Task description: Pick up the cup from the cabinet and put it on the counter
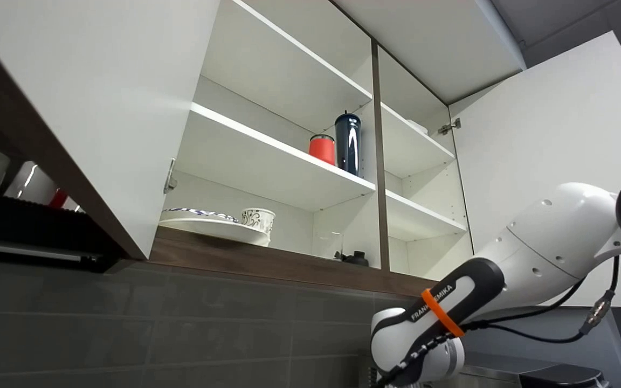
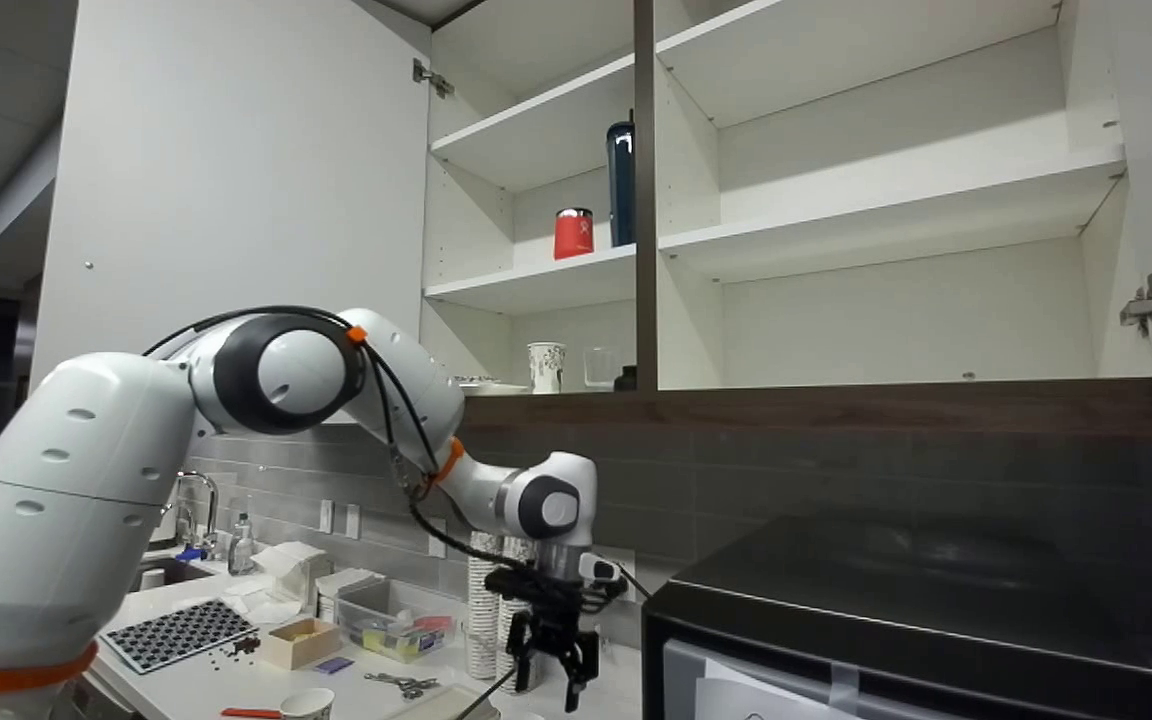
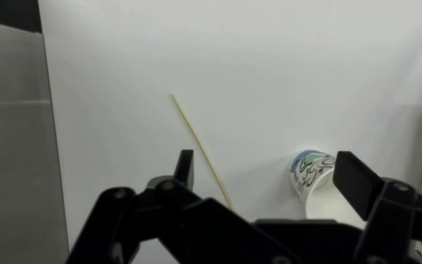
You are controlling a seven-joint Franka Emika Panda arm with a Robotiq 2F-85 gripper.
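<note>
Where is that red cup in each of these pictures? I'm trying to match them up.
In an exterior view: the red cup sits a little above and right of the picture's centre.
In an exterior view: the red cup sits above the centre, about midway across.
Wrist view: it is not in this picture.
Shared landmark: the tall dark bottle, just right of the cup in both exterior views; the wrist view does not show it.

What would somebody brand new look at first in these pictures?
Probably the big white robot arm, its black, two-fingered gripper hanging open above the white counter. Then perhaps the squat, metallic-rimmed red cup, standing beside a tall, glossy, dark blue bottle on a white shelf inside the open white cabinet.
</note>
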